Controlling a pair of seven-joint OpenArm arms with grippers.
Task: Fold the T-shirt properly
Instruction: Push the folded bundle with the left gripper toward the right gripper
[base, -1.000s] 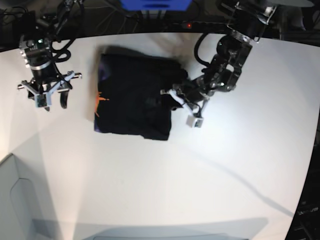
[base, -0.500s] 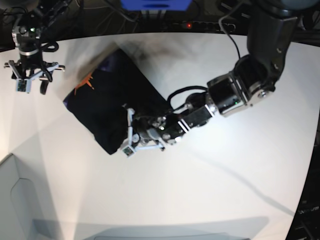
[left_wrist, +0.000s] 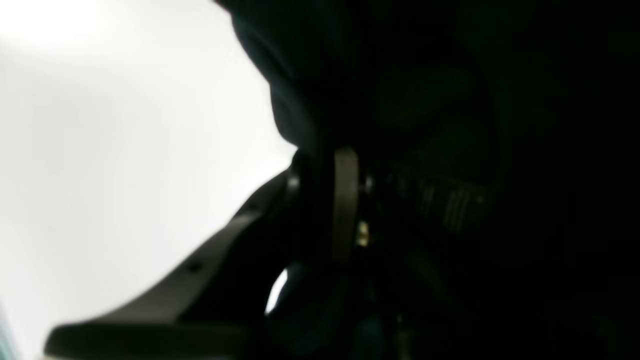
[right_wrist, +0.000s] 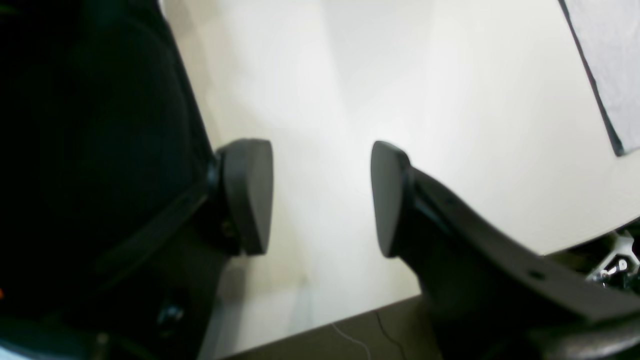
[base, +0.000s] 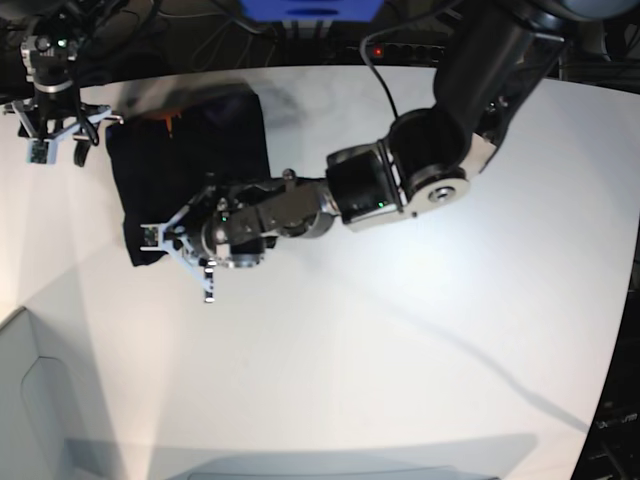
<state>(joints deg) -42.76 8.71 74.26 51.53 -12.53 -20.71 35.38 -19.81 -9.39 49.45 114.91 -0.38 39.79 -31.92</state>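
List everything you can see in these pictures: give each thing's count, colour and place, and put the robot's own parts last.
T-shirt: one, black, folded, on the table's far left part; orange mark at its far edge.
Table: one, white, fills most of the base view.
Panel: one, pale grey, near left corner.
Blue thing: one, behind the table's far edge, cut off by the frame.
Cables: several, dark, behind the far edge.
Left gripper: one, at the T-shirt's near edge; wrist view too dark to read its jaws.
Right gripper: one, jaws open on nothing, beside the T-shirt's far left corner.
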